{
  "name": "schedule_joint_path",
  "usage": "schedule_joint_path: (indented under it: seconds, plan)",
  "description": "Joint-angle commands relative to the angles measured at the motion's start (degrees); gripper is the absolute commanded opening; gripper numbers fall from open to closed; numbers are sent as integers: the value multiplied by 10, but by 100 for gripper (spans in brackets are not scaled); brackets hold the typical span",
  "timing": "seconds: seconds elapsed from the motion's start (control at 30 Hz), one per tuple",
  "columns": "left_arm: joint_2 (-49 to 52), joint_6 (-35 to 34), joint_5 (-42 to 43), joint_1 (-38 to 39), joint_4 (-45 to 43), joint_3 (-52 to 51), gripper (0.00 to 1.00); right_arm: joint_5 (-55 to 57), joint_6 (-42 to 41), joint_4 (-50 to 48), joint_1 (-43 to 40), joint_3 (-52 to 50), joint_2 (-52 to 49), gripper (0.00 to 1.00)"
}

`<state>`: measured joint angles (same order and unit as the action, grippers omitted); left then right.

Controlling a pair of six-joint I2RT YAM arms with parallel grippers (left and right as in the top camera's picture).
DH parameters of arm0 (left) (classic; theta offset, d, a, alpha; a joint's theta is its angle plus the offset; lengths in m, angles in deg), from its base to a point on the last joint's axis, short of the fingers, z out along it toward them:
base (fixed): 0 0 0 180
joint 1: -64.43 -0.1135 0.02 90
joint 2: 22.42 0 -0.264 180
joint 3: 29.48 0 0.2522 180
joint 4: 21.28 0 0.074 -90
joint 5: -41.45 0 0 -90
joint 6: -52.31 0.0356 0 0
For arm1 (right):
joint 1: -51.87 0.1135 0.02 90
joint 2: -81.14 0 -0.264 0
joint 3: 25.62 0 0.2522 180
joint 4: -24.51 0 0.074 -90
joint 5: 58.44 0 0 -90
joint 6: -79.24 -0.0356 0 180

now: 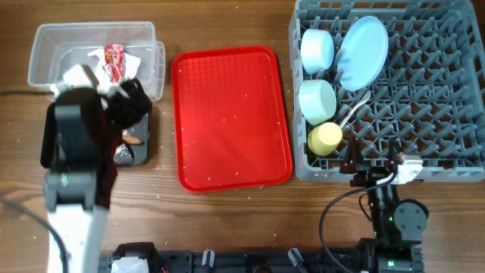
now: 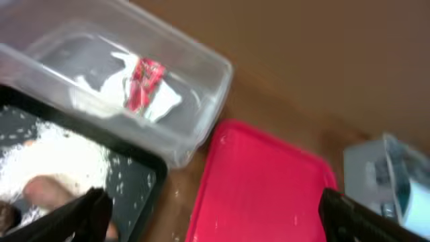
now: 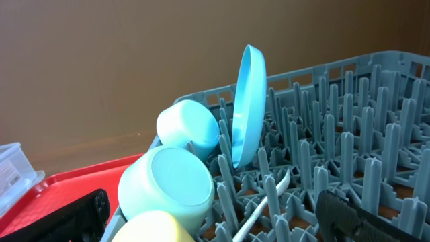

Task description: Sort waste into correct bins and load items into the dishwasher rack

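Observation:
The clear tub (image 1: 91,53) holds the red-and-white wrapper (image 1: 114,61), which also shows in the left wrist view (image 2: 141,84). The black tray (image 2: 138,181) holds white rice grains (image 2: 60,158) and an orange-brown piece (image 1: 134,139). My left gripper (image 2: 215,218) is open and empty above the black tray's right edge. The grey rack (image 1: 424,91) holds the blue plate (image 3: 247,104) on edge, the blue bowl (image 3: 188,124), the mint bowl (image 3: 168,185), the yellow cup (image 3: 151,228) and the white spoon (image 3: 265,202). My right gripper (image 3: 215,222) is open and empty at the rack's front edge.
The red serving tray (image 1: 231,117) lies between the bins and the rack, with a few stray grains on it. More grains are scattered on the wooden table to the right of the black tray. My left arm (image 1: 72,152) covers most of the black tray from above.

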<state>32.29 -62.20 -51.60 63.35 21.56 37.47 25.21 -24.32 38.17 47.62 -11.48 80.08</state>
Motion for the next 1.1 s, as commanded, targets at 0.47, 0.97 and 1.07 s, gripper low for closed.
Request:
schedule_joint_path:
  seconds: [0.47,0.97,1.07]
  plan:
    - [-475,94,75,9,-317,-471,100,8,-1,-3,2,-1,6,100]
    - [-546,106,75,10,-281,-529,100,7,-1,-3,2,-1,6,100]
    - [-546,106,75,10,-249,-529,100,8,-1,-3,2,-1,6,100]
